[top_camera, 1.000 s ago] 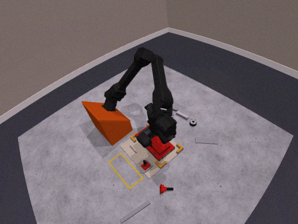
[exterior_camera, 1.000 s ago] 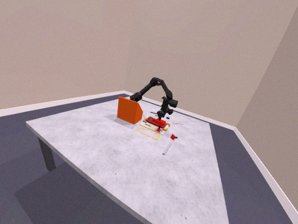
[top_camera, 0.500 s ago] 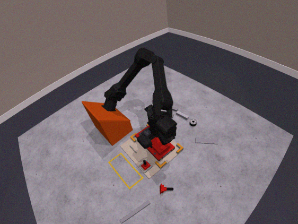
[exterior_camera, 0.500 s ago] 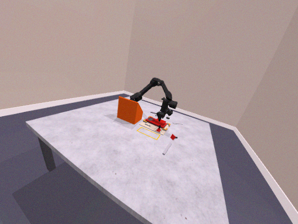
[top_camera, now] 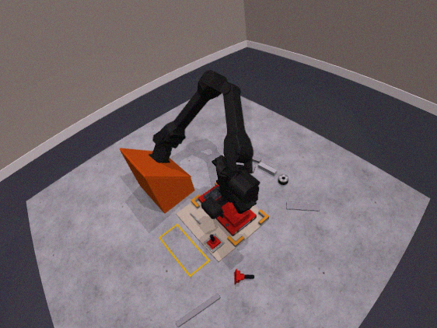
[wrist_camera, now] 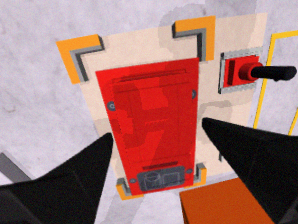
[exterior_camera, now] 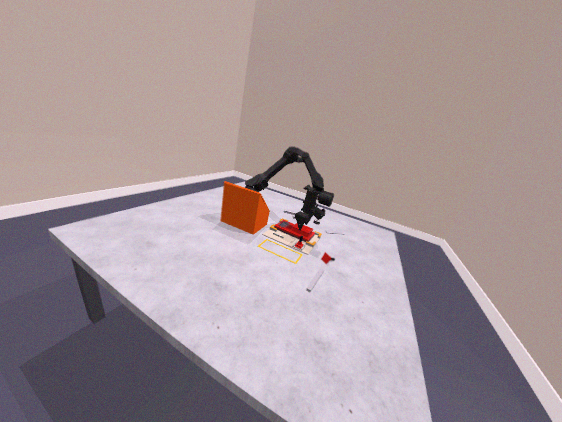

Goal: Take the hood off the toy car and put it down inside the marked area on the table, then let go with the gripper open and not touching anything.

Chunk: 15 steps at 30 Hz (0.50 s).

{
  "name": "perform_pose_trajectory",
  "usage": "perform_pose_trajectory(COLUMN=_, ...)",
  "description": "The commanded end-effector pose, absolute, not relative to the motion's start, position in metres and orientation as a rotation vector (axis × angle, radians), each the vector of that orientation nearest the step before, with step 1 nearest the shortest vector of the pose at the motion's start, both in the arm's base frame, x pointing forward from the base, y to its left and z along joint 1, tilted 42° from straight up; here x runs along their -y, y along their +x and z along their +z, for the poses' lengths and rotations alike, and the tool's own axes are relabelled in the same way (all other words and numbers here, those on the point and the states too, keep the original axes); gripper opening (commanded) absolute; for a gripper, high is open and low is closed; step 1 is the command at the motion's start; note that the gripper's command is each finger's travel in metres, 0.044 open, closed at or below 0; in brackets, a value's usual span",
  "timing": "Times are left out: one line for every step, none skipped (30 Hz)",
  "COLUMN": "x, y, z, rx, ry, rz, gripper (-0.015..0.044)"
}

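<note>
The black parallel-jaw gripper (wrist_camera: 157, 150) hangs directly over the flat red rectangular hood (wrist_camera: 150, 117) of the toy car, its two dark fingers spread to their full width and holding nothing — one finger shows on each long side of the panel in the wrist view, which looks like a set-up for pinching it across its narrow dimension. The hood itself lies flat on the car, which sits on a pale beige base board (top_camera: 194, 223) and is hemmed in by four orange corner brackets (wrist_camera: 80, 55), presumably to keep the car from sliding while the panel is pulled away. Just beside the board, on the grey mottled table (top_camera: 97, 233), is the single yellow-outlined rectangular marked area (top_camera: 183, 249), close enough that the carry should be short. One small red block with a black peg (top_camera: 213, 242) stands on the board's end, and a second, similar red-and-black piece (top_camera: 241, 277) lies loose on the table — two in all. The arm rises from one orange wedge-shaped mount (top_camera: 161, 179).
</note>
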<state>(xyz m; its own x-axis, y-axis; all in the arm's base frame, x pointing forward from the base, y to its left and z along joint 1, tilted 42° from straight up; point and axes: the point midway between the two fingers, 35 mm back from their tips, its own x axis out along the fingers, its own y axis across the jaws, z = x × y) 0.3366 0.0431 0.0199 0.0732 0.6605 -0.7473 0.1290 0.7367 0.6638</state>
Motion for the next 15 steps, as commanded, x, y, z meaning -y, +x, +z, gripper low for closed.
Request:
perform_pose_trajectory(x=-0.0447, y=0.3371, z=0.0183, rx=-1.468, ry=0.69, rz=0.449, gripper=0.044)
perform_pose_trajectory(x=-0.045, y=0.3371, z=0.018, rx=-1.468, ry=0.69, rz=0.449, gripper=0.044)
perform_pose_trajectory(x=-0.0454, y=0.3372, z=0.0176, rx=-1.468, ry=0.69, rz=0.449, gripper=0.044)
perform_pose_trajectory(x=-0.0457, y=0.3372, z=0.0172, rx=-1.468, ry=0.69, rz=0.449, gripper=0.044)
perform_pose_trajectory(x=-0.046, y=0.3372, z=0.0169, rx=-1.468, ry=0.69, rz=0.449, gripper=0.044)
perform_pose_trajectory(x=-0.0464, y=0.3373, z=0.0165, rx=-1.468, ry=0.69, rz=0.449, gripper=0.044)
perform_pose_trajectory(x=-0.0467, y=0.3373, z=0.0161, rx=-1.468, ry=0.69, rz=0.449, gripper=0.044)
perform_pose_trajectory(x=-0.047, y=0.3374, z=0.0158, rx=-1.468, ry=0.69, rz=0.449, gripper=0.044)
perform_pose_trajectory(x=-0.0473, y=0.3374, z=0.0154, rx=-1.468, ry=0.69, rz=0.449, gripper=0.044)
perform_pose_trajectory(x=-0.0477, y=0.3374, z=0.015, rx=-1.468, ry=0.69, rz=0.449, gripper=0.044)
perform_pose_trajectory(x=-0.048, y=0.3375, z=0.0147, rx=-1.468, ry=0.69, rz=0.449, gripper=0.044)
perform_pose_trajectory(x=-0.0483, y=0.3375, z=0.0143, rx=-1.468, ry=0.69, rz=0.449, gripper=0.044)
perform_pose_trajectory(x=-0.0487, y=0.3375, z=0.014, rx=-1.468, ry=0.69, rz=0.449, gripper=0.044)
perform_pose_trajectory(x=-0.049, y=0.3376, z=0.0136, rx=-1.468, ry=0.69, rz=0.449, gripper=0.044)
perform_pose_trajectory(x=-0.0493, y=0.3376, z=0.0132, rx=-1.468, ry=0.69, rz=0.449, gripper=0.044)
